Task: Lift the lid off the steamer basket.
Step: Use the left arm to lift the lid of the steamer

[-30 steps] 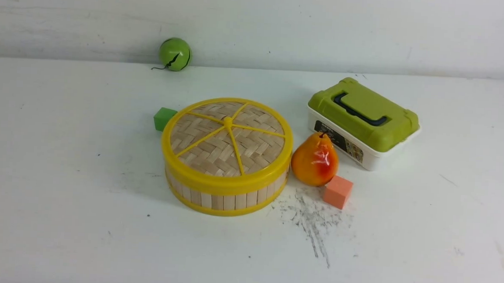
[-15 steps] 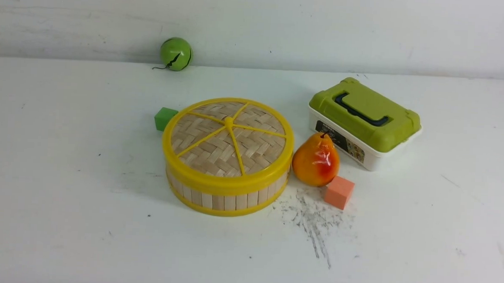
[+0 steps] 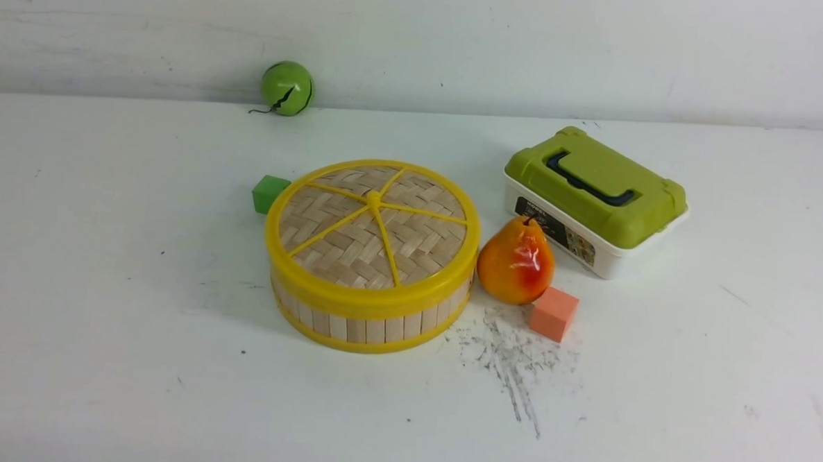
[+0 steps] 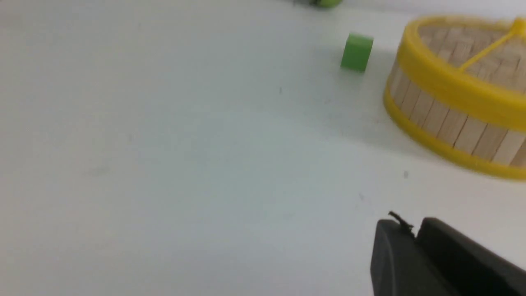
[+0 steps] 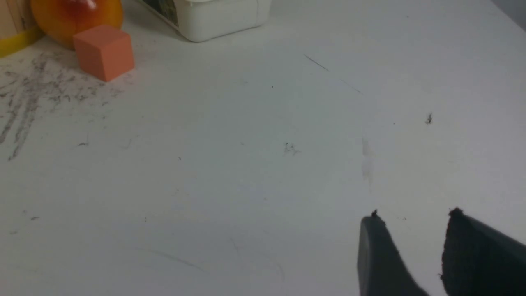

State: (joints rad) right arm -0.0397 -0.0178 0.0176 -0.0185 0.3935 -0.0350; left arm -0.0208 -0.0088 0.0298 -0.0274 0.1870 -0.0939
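The lid, a woven bamboo disc with a yellow rim and spokes, sits closed on the steamer basket in the middle of the table. Neither arm shows in the front view. In the left wrist view my left gripper is shut with nothing in it, low over bare table, short of the steamer basket's slat wall and apart from it. In the right wrist view my right gripper stands open and empty over bare table, well away from the basket.
A pear and an orange cube sit right beside the basket. A white box with an olive-green lid is behind them. A green cube sits just apart from the basket's back left. A green ball rests by the wall.
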